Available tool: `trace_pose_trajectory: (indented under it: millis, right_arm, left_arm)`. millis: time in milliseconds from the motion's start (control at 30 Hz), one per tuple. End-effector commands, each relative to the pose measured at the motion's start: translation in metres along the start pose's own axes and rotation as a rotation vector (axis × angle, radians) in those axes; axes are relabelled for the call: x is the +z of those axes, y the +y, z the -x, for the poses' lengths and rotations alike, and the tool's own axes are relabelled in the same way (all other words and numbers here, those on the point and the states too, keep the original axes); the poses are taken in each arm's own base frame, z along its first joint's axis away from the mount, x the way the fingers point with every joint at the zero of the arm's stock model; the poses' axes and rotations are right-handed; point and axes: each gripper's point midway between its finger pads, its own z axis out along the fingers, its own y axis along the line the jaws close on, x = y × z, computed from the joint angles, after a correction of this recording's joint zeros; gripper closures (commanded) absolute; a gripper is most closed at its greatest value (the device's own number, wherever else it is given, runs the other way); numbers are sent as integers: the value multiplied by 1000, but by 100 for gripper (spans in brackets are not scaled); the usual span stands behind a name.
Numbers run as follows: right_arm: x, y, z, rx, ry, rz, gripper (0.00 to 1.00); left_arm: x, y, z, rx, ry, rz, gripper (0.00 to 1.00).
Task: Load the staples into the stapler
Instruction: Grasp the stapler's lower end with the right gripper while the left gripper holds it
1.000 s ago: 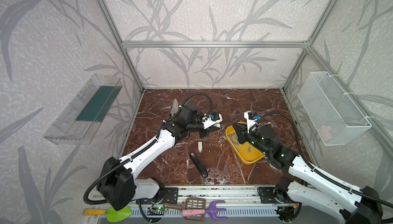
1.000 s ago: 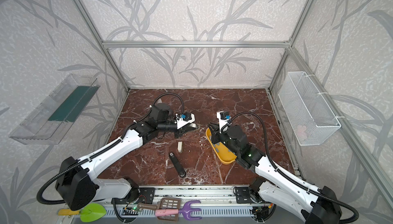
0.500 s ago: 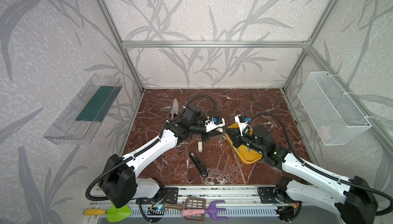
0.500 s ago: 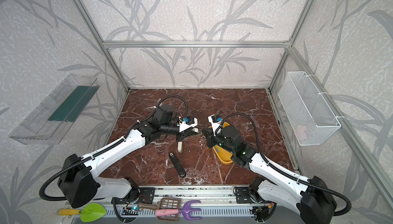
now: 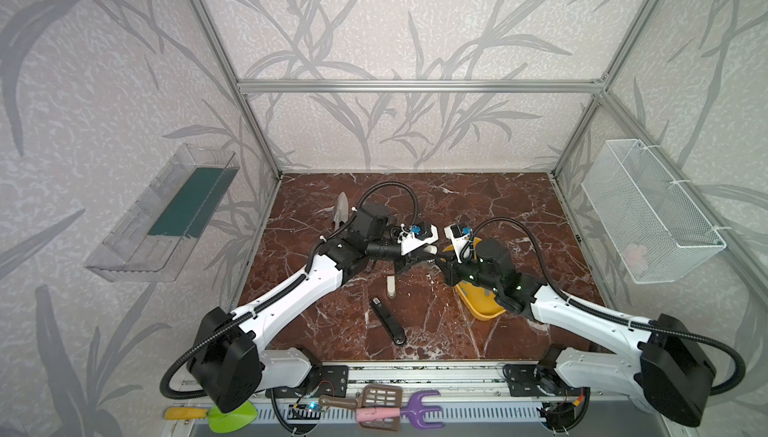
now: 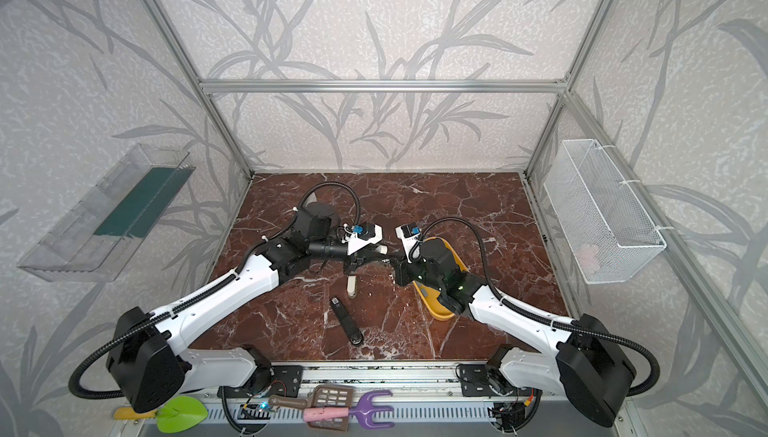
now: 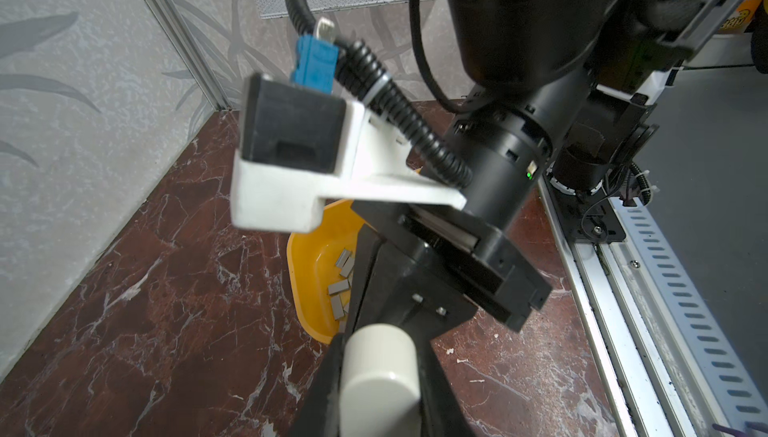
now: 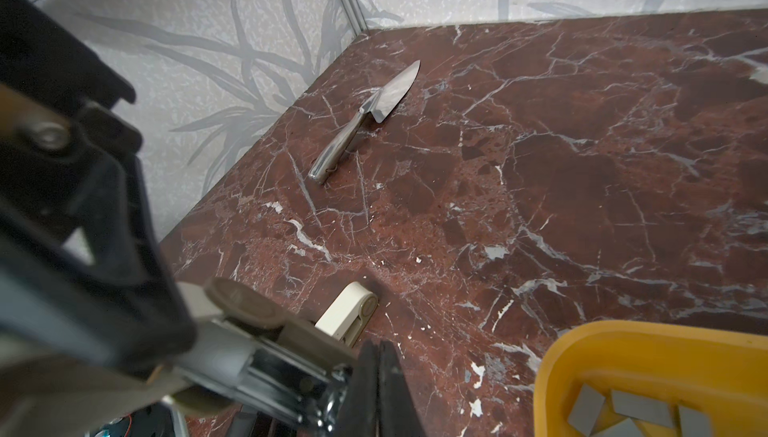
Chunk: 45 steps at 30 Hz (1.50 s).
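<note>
A slim black object (image 5: 387, 322) (image 6: 346, 321) lies alone on the marble floor, with neither gripper touching it. Several grey staples (image 8: 631, 410) (image 7: 343, 277) lie in the yellow tray (image 8: 623, 339) (image 5: 484, 310). My left gripper (image 7: 380, 343) (image 5: 411, 260) is shut on the cream-white stapler and holds it above the floor at mid-table. My right gripper (image 8: 377, 352) (image 5: 436, 262) is shut, and nothing shows between its pressed fingertips. It sits just left of the tray, tip to tip with the left gripper, next to shiny metal below the held stapler.
A cream-white block (image 5: 390, 285) (image 8: 349, 316) lies on the floor under the grippers. A metal trowel (image 8: 365, 119) (image 5: 341, 210) lies at the back left. A wire basket (image 5: 648, 210) hangs on the right wall and a clear shelf (image 5: 166, 214) on the left. Toy garden tools (image 5: 374, 410) lie along the front rail.
My right gripper has swung left from over the yellow tray to meet the left gripper and has closed fully. The left gripper, still holding the stapler, has hardly moved.
</note>
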Motion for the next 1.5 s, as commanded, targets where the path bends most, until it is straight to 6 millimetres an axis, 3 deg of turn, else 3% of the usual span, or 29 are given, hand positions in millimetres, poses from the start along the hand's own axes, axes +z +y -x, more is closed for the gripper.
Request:
trace_pose_trajectory:
  millis: [0,400,500,600,733,767,833,967,1133,1233,1367,1467]
  right_arm:
    - [1,26,15,-1,-48,100,94]
    - [-7,40,24,-40,-110,169,88]
    - [-8,15,28,-26,-134,23,87]
    - [-21,-14,32,-44,-206,-135,79]
    - [-45,-38,38,-98,-289,-279,53]
    - [-50,-37,37,-123,-288,-276,38]
    - [-59,-33,39,-142,-296,-267,23]
    - [-71,-10,50,-209,-325,-168,24]
    - [-77,44,48,-308,-329,116,30]
    - [-77,64,42,-332,-338,241,33]
    - [-77,76,38,-347,-331,317,34]
    - [-73,73,36,-341,-323,308,35]
  left_arm:
    - [-6,-4,21,34,-93,-3,100]
    - [-6,0,24,16,-121,23,100]
    - [-8,3,22,19,-113,41,100]
    - [-9,8,18,19,-99,56,100]
    - [-12,16,12,9,-76,79,100]
    - [-14,20,10,-2,-65,94,100]
    - [-17,28,5,-12,-36,121,100]
    - [-21,36,-1,-9,5,151,100]
    - [-17,13,4,-32,-6,-5,100]
    - [-18,0,12,-32,-48,-82,100]
    - [-23,-15,25,-25,-121,-159,100]
    - [-26,-22,34,-24,-162,-204,100]
